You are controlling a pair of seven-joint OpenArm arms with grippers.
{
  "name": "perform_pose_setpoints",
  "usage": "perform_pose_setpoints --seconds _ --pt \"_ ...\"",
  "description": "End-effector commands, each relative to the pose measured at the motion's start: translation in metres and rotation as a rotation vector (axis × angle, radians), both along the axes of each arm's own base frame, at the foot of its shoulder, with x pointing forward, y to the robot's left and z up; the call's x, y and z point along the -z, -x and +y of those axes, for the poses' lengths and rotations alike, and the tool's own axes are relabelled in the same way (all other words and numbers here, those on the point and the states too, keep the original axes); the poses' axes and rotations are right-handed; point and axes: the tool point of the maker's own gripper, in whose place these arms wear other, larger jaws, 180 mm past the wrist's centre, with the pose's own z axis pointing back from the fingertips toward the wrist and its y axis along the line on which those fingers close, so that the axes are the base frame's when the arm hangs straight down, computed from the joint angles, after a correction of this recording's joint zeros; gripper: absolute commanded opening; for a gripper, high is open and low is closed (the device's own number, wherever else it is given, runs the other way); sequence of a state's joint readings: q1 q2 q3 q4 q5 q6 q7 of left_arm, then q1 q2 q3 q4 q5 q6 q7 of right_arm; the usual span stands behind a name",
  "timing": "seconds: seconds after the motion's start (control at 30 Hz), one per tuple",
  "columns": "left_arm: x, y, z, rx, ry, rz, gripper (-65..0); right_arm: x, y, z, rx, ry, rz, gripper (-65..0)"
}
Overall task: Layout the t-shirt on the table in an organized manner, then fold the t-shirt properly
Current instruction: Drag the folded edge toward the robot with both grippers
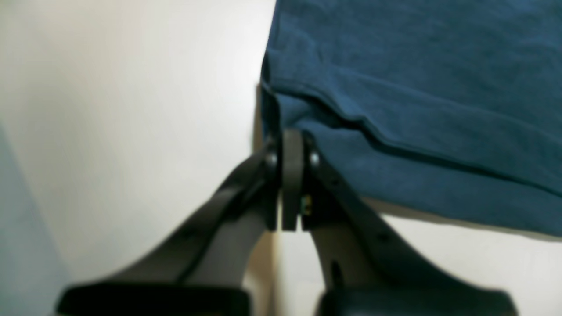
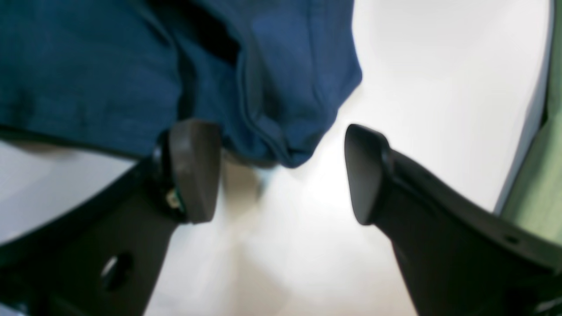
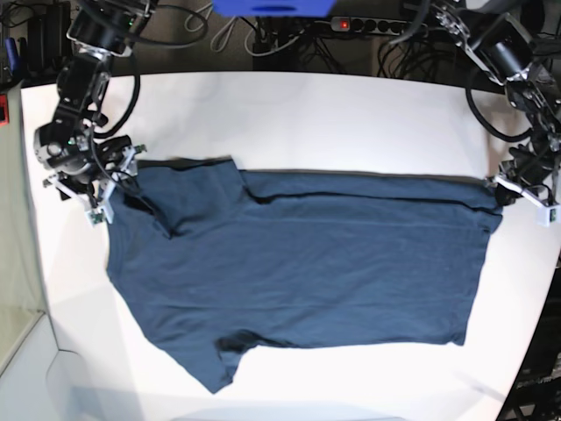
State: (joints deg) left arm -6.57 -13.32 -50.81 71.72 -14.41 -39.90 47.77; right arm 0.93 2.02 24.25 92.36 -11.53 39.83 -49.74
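Layout step. Left gripper (image 1: 292, 145) pinches the t-shirt (image 3: 307, 254) hem corner; right gripper (image 2: 281, 171) gapes wide at the bunched sleeve. Next, probably: grasp and spread flat on the table (image 3: 307, 114).

Robot lab: cable tangle (image 3: 289, 39), power strip (image 3: 368, 24) behind white table (image 3: 333, 123).

The t-shirt (image 3: 298, 263) lay spread across the middle of the table (image 3: 298, 114), reaching from near its left edge to near its right edge. One sleeve pointed toward the front edge, the other lay bunched near the left edge, toward the far-left corner.
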Motion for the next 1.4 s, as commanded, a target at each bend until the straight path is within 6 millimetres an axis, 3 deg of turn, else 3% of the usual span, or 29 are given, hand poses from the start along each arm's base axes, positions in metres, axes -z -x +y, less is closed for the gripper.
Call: perform_pose_setpoints --seconds 0.0,0.27,0.37,0.53,0.57,0.7,0.93,1.17,1.37 --pt "-0.018 -0.011 0.008 -0.004 -0.021 -0.058 -64.6 -0.012 -0.011 -0.001 -0.007 0.000 -0.050 -20.6" --pt "-0.019 -0.011 0.009 -0.004 -0.023 -0.058 -64.6 -0.014 -0.014 0.003 -0.012 -0.008 -0.062 -23.1" --pt "-0.019 -0.011 0.009 -0.004 -0.024 -0.058 -64.6 -0.014 -0.014 0.001 -0.012 -0.004 -0.061 -35.2" --pt "-0.019 -0.011 0.010 -0.004 -0.026 -0.058 -64.6 -0.013 -0.012 0.001 -0.014 -0.002 -0.056 -62.7" --pt "-0.019 -0.011 0.010 -0.004 -0.026 -0.058 -64.6 -0.012 -0.012 0.000 -0.014 -0.001 -0.055 -65.0" --pt "-0.019 -0.011 0.010 -0.004 -0.026 -0.058 -64.6 -0.013 -0.011 -0.006 -0.014 0.015 -0.051 -65.0" --pt "-0.019 -0.008 0.011 -0.005 -0.028 -0.050 -64.6 0.005 -0.003 -0.017 -0.010 0.016 0.012 -65.0" --pt "-0.016 -0.003 0.010 0.004 -0.027 -0.010 -64.6 -0.012 -0.007 -0.027 -0.011 0.065 -0.019 -65.0" --pt "-0.036 -0.006 0.014 0.012 -0.085 -0.038 -64.6 -0.023 -0.006 -0.024 -0.068 0.113 -0.033 -65.0"
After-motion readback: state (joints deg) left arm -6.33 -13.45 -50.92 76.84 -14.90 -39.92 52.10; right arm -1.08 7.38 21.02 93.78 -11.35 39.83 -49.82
